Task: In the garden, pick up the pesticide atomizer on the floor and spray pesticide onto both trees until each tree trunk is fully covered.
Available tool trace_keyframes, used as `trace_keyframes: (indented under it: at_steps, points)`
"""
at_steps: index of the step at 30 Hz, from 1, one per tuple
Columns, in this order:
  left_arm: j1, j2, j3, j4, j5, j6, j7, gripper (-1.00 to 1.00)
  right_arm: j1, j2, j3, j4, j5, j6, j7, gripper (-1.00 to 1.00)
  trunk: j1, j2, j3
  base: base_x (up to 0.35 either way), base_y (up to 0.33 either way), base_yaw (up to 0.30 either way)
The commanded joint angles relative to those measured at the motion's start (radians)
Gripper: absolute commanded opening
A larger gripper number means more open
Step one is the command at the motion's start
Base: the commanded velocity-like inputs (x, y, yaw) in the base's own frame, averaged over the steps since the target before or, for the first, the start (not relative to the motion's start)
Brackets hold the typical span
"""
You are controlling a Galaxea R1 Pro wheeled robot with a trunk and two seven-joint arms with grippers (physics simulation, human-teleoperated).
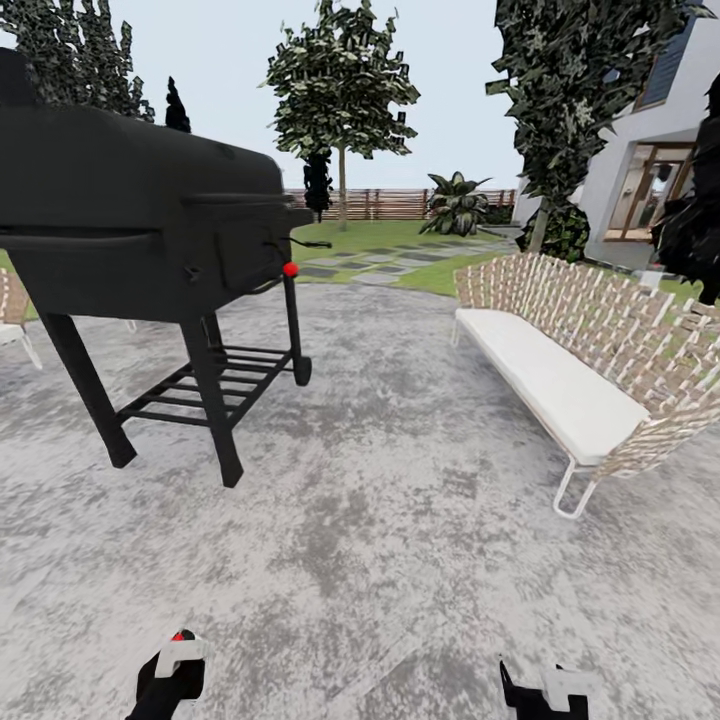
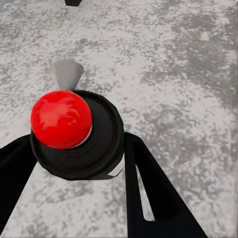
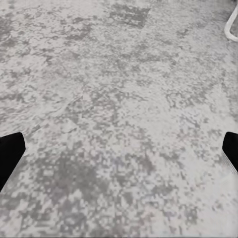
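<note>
The pesticide atomizer (image 2: 62, 119), a black round body with a red cap and a grey nozzle, sits between the black fingers of my left gripper (image 2: 74, 151), which is shut on it. At the bottom of the head view the left gripper (image 1: 172, 672) shows the atomizer's red cap (image 1: 180, 635). My right gripper (image 1: 545, 692) hangs low over the grey paving with its fingers (image 3: 10, 153) wide apart and nothing between them. Far ahead stands one tree (image 1: 340, 80) on an upright pale trunk (image 1: 341, 190). A second tree (image 1: 570, 90) rises at the right on a leaning trunk (image 1: 539, 232).
A black barbecue grill (image 1: 150, 220) on legs stands close at the left. A white wicker bench (image 1: 580, 350) lines the right. Grey paving (image 1: 380, 520) runs ahead to lawn (image 1: 350, 240), stepping stones (image 1: 390, 262) and a slat fence (image 1: 390, 204). A house (image 1: 650, 170) is at the right.
</note>
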Motion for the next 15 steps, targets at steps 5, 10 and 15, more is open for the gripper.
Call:
trace_keyframes:
  at_steps: [5, 10, 15]
  points:
    - [-0.001, 0.000, 0.005, 0.001, 0.003, -0.003, -0.005, -1.00, 0.000, 0.001, -0.001, 0.001, 0.000, -0.003, -0.002, 1.00, 0.000, 0.000, -0.003, 0.302, -0.169, 0.091]
    - [-0.001, 0.000, 0.005, 0.001, 0.003, -0.003, -0.005, -1.00, 0.000, 0.001, -0.002, 0.001, 0.000, -0.003, -0.002, 1.00, 0.000, 0.000, -0.004, 0.303, -0.168, 0.015]
    - [-0.001, 0.000, 0.005, 0.001, 0.003, -0.003, -0.005, -1.00, 0.000, 0.001, -0.002, 0.001, 0.000, -0.003, -0.002, 1.00, 0.000, 0.000, -0.004, 0.304, -0.167, 0.002]
